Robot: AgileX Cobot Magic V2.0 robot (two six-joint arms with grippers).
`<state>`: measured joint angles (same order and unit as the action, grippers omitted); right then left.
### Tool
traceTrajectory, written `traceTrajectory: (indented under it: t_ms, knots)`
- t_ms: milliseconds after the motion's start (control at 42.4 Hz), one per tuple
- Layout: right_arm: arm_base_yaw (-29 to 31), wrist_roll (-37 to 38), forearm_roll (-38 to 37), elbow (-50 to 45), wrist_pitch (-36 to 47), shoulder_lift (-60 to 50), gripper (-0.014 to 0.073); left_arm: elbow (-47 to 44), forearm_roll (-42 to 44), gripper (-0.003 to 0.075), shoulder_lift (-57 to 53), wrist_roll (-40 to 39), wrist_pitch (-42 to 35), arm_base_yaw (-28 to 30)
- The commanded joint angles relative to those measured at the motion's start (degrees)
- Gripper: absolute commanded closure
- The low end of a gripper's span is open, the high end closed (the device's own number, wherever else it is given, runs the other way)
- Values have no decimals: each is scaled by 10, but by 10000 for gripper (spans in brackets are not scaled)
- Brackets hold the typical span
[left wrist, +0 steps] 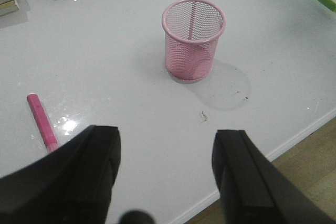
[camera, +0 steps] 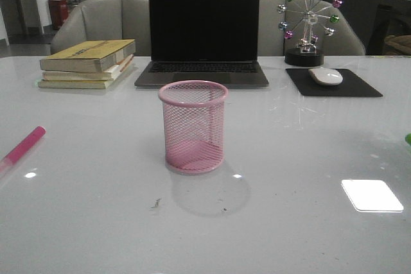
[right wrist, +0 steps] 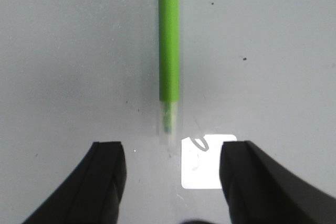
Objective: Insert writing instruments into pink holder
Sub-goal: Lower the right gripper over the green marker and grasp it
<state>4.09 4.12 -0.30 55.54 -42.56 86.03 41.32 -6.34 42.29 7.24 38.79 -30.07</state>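
Green pen (right wrist: 168,40) lengthwise, clear cap toward end effector (right wrist: 170,182)

Office desk: laptop (camera: 204,33), books (camera: 88,63), mouse (camera: 326,76).

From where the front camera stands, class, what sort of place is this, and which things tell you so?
Probably an office or study desk: an open laptop, a mouse on its pad, stacked books, and a pink mesh pen holder on the white table.

Laptop (camera: 202,33) back ctr, books (camera: 87,63) left, mouse (camera: 326,76) on pad (camera: 334,83), ferris-wheel toy (camera: 308,22).
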Motion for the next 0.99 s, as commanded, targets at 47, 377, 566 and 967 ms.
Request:
traceTrajectory:
  t_ms: [47, 377, 566, 967]
  knots:
    - [6, -16, -7, 82, 4, 70, 87, 16, -6, 333, 0, 1, -41, -5]
    - [6, -28, -7, 196, -20, 201, 88, 16, -6, 389, 0, 1, -41, -5]
    - [6, -37, -5, 242, -40, 244, 174, 16, -6, 392, 0, 1, -41, -5]
    - [6, -50, 11, 283, -62, 285, 224, 16, -6, 392, 0, 1, -44, -5]
